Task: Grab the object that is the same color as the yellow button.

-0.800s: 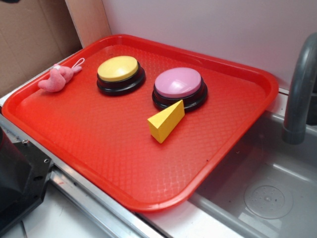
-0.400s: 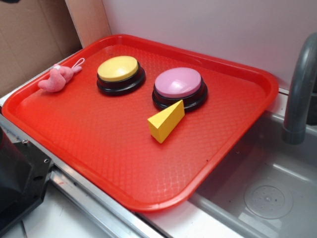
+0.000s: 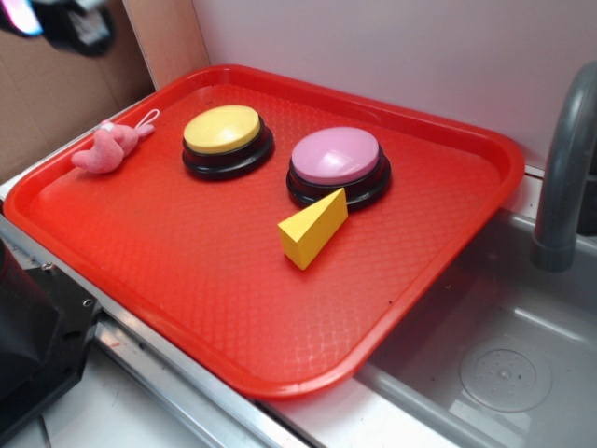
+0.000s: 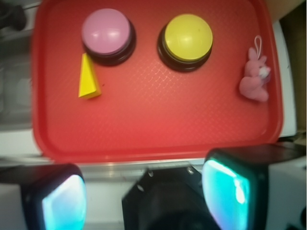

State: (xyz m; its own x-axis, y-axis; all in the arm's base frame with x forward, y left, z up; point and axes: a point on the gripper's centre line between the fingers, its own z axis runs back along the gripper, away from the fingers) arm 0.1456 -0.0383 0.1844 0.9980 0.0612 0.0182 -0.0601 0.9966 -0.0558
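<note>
A small yellow wedge, the object (image 3: 312, 229) (image 4: 88, 79), lies on the red tray (image 3: 205, 280) (image 4: 158, 129) just in front of the pink-topped button (image 3: 337, 165) (image 4: 107, 34). The yellow button (image 3: 226, 139) (image 4: 186, 40) stands on its black base beside that one. My gripper (image 4: 146, 199) hangs open high above the tray's near edge, its two teal-padded fingers wide apart with nothing between them. In the exterior view only a blurred bit of the gripper (image 3: 61, 21) shows at the top left corner.
A pink plush toy (image 3: 109, 147) (image 4: 255, 76) lies at the tray's edge near the yellow button. A grey sink basin (image 3: 504, 364) with a curved faucet (image 3: 564, 168) sits beside the tray. A black block (image 3: 37, 345) (image 4: 163, 201) stands off the tray's near side.
A blurred part of the gripper has come into the exterior view at the top left corner. The wedge, buttons and plush toy have not moved.
</note>
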